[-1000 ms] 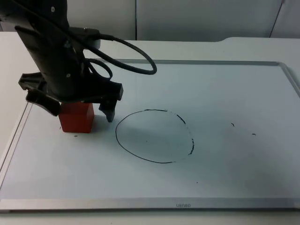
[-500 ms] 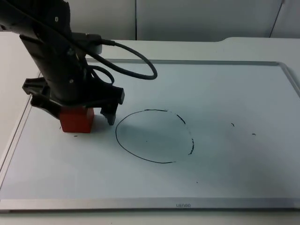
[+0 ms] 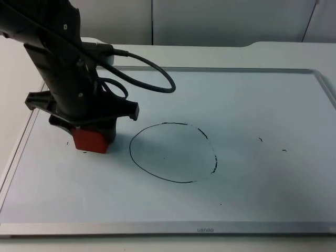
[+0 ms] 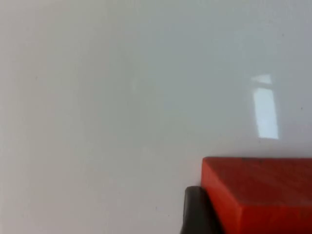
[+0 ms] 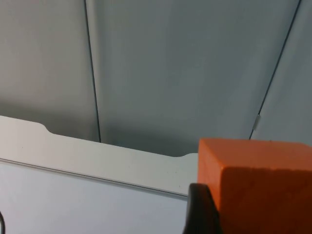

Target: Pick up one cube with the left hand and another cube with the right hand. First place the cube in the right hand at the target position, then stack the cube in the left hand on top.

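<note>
A red cube (image 3: 92, 140) rests on the white board, left of the drawn black circle (image 3: 173, 153). My left gripper (image 3: 92, 131) is down over it, shut on its sides, and the arm hides the cube's top. In the left wrist view a black fingertip (image 4: 197, 212) presses against the red cube (image 4: 258, 195). In the right wrist view an orange cube (image 5: 258, 187) sits against a black fingertip (image 5: 200, 209); my right gripper is shut on it, held up facing the grey wall (image 5: 170, 63).
The white board (image 3: 247, 105) has a thin metal frame (image 3: 210, 69) and a few small ink marks (image 3: 260, 139) to the right of the circle. The table's back edge (image 5: 97, 161) meets the partition wall.
The left gripper's fingers, spread on either side of the red cube a second ago, have dropped and come together on it. The cube has shifted slightly towards the circle.
</note>
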You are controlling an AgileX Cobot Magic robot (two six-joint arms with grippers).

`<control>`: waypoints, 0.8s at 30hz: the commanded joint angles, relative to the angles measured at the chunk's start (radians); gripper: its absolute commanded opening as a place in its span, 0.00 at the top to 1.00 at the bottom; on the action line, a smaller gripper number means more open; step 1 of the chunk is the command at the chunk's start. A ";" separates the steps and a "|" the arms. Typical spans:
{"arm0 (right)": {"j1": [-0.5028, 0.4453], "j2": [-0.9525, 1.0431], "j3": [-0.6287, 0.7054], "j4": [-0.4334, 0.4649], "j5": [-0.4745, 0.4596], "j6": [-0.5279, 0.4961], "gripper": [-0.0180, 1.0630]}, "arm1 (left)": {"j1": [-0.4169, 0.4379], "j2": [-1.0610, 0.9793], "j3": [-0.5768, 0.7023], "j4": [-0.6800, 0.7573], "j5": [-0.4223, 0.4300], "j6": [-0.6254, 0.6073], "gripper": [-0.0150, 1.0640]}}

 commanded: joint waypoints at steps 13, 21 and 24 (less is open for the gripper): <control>0.001 0.114 -0.011 0.026 0.045 -0.031 0.99 | -0.010 -0.353 -0.003 -0.009 0.202 0.195 0.99; 0.001 0.341 -0.166 0.260 0.184 -0.230 0.99 | -0.091 -0.668 0.001 -0.018 0.372 0.257 0.99; 0.021 0.416 -0.200 0.254 0.210 -0.230 0.99 | -0.135 -0.730 0.001 -0.018 0.437 0.261 0.99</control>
